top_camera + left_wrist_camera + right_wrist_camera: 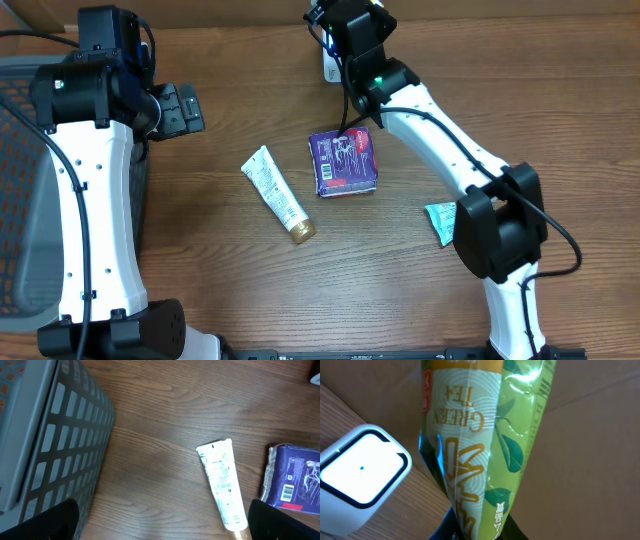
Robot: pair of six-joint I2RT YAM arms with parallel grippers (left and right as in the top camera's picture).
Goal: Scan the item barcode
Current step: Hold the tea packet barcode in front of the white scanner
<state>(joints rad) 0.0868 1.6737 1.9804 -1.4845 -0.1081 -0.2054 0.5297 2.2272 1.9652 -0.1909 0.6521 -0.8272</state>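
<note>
The green packet (485, 450) in the right wrist view carries the words "GREEN TEA" in gold letters, seen upside down. A small red mark at its top left edge is too cut off to read. In the left wrist view, the purple pack (295, 477) bears a white barcode (286, 491) whose digits are too small to make out. The fine print on the white tube (222, 487) is illegible.

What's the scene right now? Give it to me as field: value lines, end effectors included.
right end effector: shut on green tea packet, near white scanner
left end effector: open, empty, beside grey basket
lying on table: white tube, purple package, teal packet
visible barcode: on purple package, left wrist view
</note>
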